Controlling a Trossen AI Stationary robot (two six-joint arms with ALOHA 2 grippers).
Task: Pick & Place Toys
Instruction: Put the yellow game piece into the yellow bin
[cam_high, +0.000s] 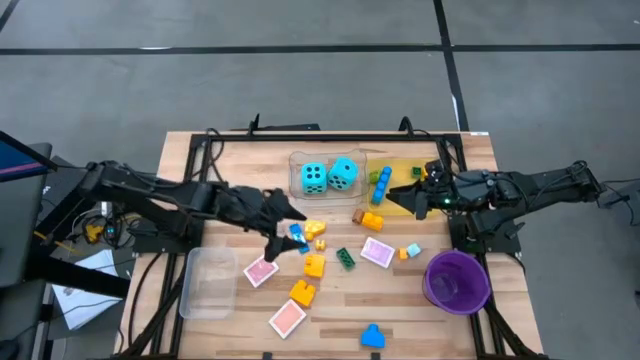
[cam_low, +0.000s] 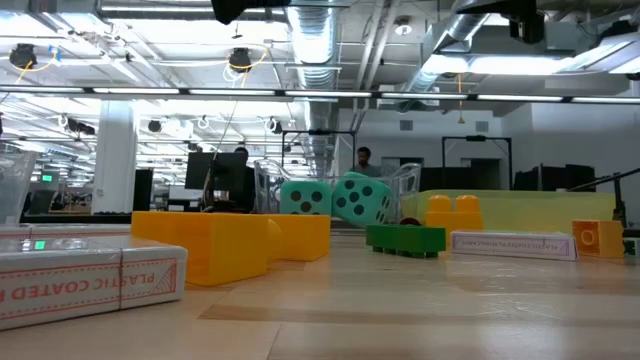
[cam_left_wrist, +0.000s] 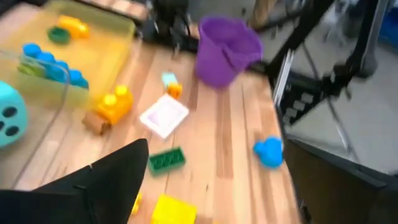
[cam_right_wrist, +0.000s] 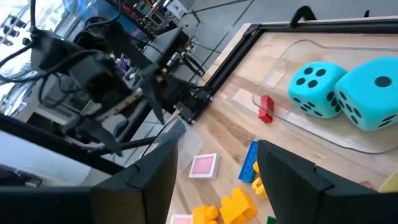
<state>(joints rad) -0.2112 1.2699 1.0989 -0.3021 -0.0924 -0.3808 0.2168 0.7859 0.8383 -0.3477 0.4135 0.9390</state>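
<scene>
Two turquoise dice (cam_high: 327, 177) sit in a clear tray (cam_high: 296, 160) at the far middle. Loose bricks and pink tiles lie flat on the wood: a blue brick (cam_high: 298, 238), yellow bricks (cam_high: 314, 265), a green brick (cam_high: 345, 257), tiles (cam_high: 260, 271) (cam_high: 378, 251). My left gripper (cam_high: 290, 230) hangs open over the blue and yellow bricks near the table's middle, holding nothing. Both of its fingers (cam_left_wrist: 118, 168) show in the left wrist view. My right gripper (cam_high: 408, 197) stands open above the near left corner of the yellow tray (cam_high: 405, 172), and nothing is between its fingers (cam_right_wrist: 292, 180).
A purple bowl (cam_high: 457, 280) stands at the near right. An empty clear tray (cam_high: 210, 282) lies at the near left. The yellow tray holds blue and green bricks (cam_left_wrist: 53, 62). A blue brick (cam_high: 372, 337) lies by the near edge. A card box (cam_low: 90, 275) shows in the low view.
</scene>
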